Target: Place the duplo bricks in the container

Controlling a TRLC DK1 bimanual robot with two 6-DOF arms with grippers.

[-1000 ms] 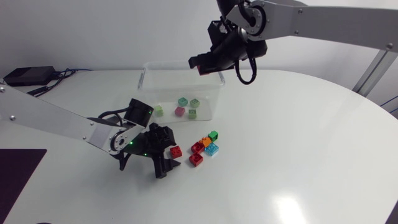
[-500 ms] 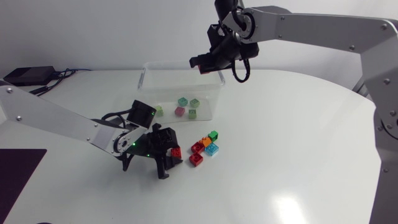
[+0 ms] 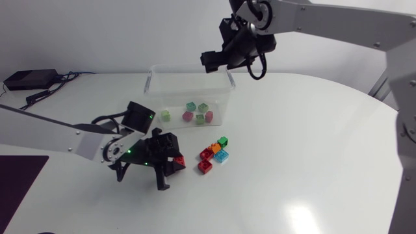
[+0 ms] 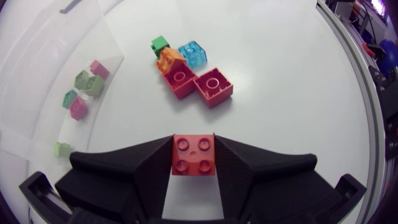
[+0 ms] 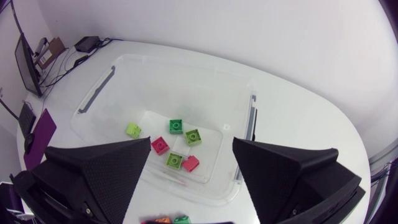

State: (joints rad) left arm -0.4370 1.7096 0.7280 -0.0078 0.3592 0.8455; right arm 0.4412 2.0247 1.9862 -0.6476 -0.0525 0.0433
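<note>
Red brick (image 4: 193,155) gripped between left gripper (image 4: 193,140) fingers, lower left in head view. Right gripper (image 3: 216,60) spread wide above clear container (image 3: 153,83), upper centre (six small bricks (image 3: 188,116) inside). Five loose bricks (image 3: 205,167) centre, near left gripper.

Container (image 3: 175,91) top free (R arm (image 3: 325,16) overhead)

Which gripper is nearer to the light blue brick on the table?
Left. The left gripper, shut on a red brick, is low, near the light blue brick; the right gripper hangs open over the container.
</note>
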